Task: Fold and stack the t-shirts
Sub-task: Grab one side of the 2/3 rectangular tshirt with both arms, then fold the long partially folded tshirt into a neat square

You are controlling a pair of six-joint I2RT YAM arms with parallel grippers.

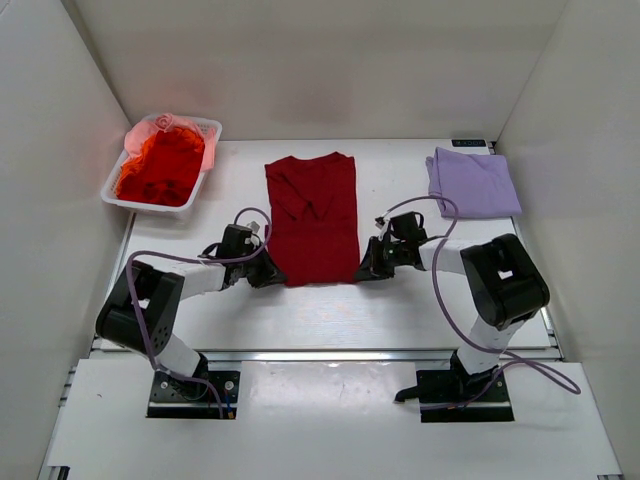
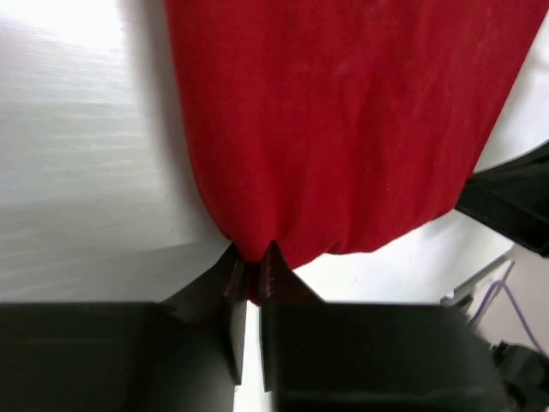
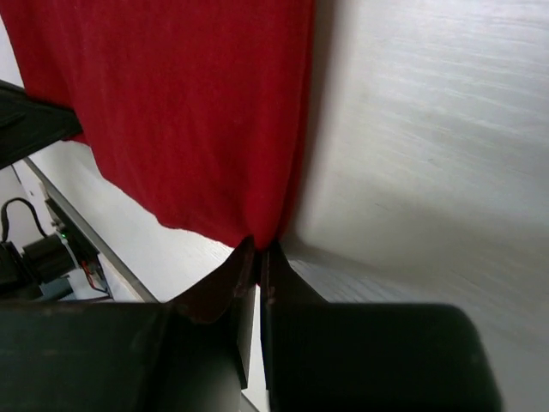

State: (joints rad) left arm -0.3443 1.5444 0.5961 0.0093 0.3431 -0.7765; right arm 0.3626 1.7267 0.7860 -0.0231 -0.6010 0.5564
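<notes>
Your left gripper (image 1: 272, 274) pinches the near left corner of the dark red t-shirt (image 1: 314, 222), which lies flat, stretching away from both claws. Your right gripper (image 1: 366, 270) is clamped on its near right corner. The lavender t-shirt (image 1: 472, 182) lies folded beyond that claw, to its right.

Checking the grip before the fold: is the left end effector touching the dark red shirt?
Touching. The left wrist view shows the left end effector shut on the dark red shirt, with its hem corner pinched between the fingertips.
</notes>
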